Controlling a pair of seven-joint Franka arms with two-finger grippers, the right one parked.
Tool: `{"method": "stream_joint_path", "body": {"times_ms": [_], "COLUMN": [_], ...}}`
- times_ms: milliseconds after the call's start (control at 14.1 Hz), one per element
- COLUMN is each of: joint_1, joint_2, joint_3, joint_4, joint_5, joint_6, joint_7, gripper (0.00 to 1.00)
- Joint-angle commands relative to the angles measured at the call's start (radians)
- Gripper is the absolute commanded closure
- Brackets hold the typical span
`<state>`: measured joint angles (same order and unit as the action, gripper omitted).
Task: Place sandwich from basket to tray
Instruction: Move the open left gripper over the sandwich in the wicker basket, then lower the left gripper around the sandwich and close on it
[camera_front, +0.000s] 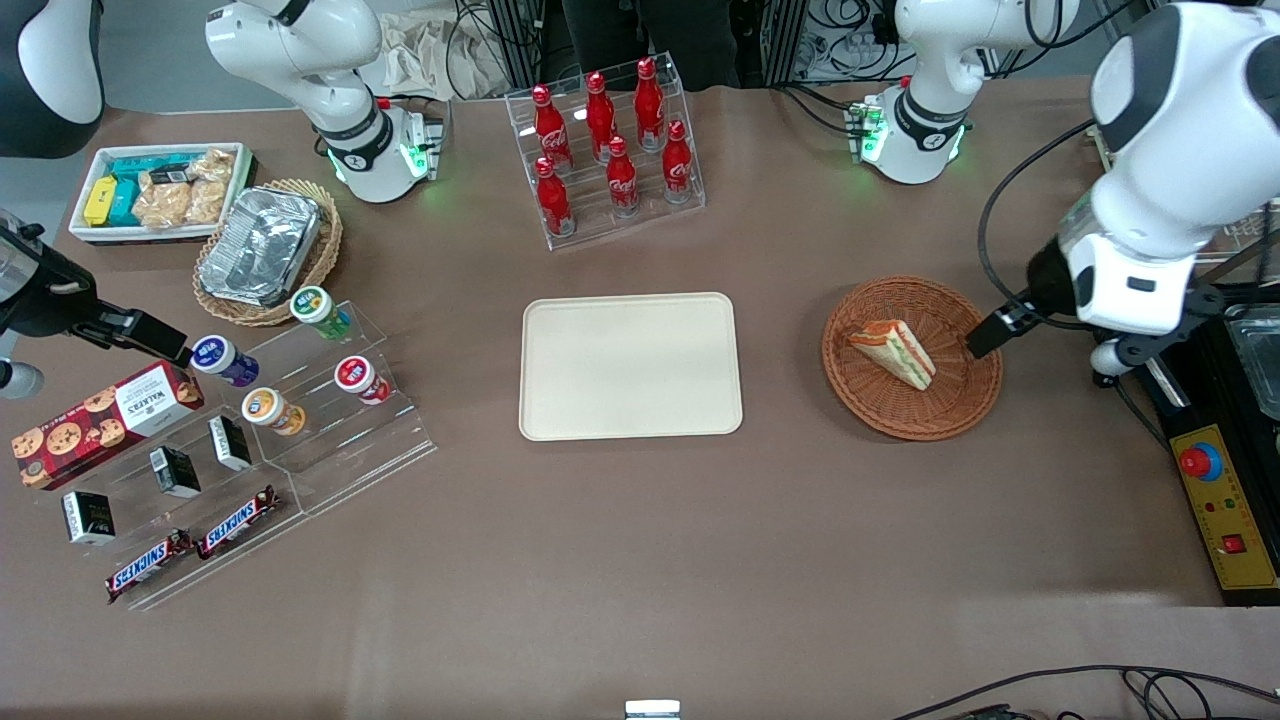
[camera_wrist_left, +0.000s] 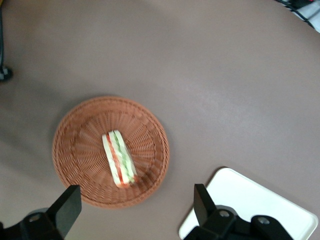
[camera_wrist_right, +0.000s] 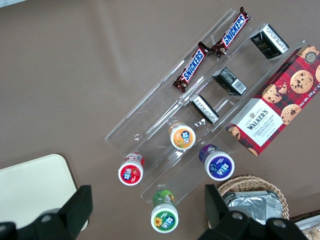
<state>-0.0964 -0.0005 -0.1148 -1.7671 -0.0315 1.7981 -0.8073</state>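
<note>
Above the working arm's end of the table, our gripper (camera_wrist_left: 135, 210) hangs well clear of the surface with its jaws spread wide and nothing between them. We hold it high because from up there the wrist camera takes in the whole basket (camera_wrist_left: 80, 130) at once, and we can line up before committing to a descent.

We see the sandwich (camera_front: 893, 352) lying in the basket, roughly at its middle, on its side with the striped filling edge turned up toward the wrist camera. That pose suits us: the two bread faces flank the filling, so we judge the fingers should come down astride the wedge and press on bread, not on the layers. In the front view, one dark fingertip (camera_front: 985, 335) shows over the basket's rim, on the side toward the working arm. We are therefore close in plan but not yet centred over the sandwich, and a small shift toward the basket's middle seems needed first.

The tray (camera_front: 560, 400) sits bare at the table's centre, beside the basket and apart from it, toward the parked arm's end. Its low rim and flat floor make it an easy landing place, and the short path between the two crosses only open tabletop. We judge the task to be at its start: the sandwich is ungrasped, and the wide jaw opening is what we want for clearing the wedge on the way down.
</note>
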Motion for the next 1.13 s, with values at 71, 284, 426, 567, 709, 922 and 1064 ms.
{"method": "stream_joint_path", "body": {"times_ms": [71, 284, 426, 567, 709, 922, 1064], "joint_1": [-0.042, -0.062, -0.063, -0.063, -0.062, -0.062, -0.062], "joint_2": [0.016, 0.022, 0.001, -0.013, -0.016, -0.015, -0.015], "joint_3": [0.003, 0.003, 0.003, 0.003, 0.004, 0.004, 0.004], "joint_4": [-0.043, -0.115, -0.205, -0.283, -0.351, -0.44, -0.503], "joint_5": [-0.008, 0.008, 0.01, 0.01, 0.01, 0.01, 0.01], "joint_6": [-0.003, 0.027, 0.117, 0.177, 0.239, 0.315, 0.375], "joint_7": [-0.156, -0.21, -0.246, -0.248, -0.25, -0.28, -0.312], "gripper": [0.0, 0.0, 0.0, 0.0, 0.0, 0.0, 0.0]}}
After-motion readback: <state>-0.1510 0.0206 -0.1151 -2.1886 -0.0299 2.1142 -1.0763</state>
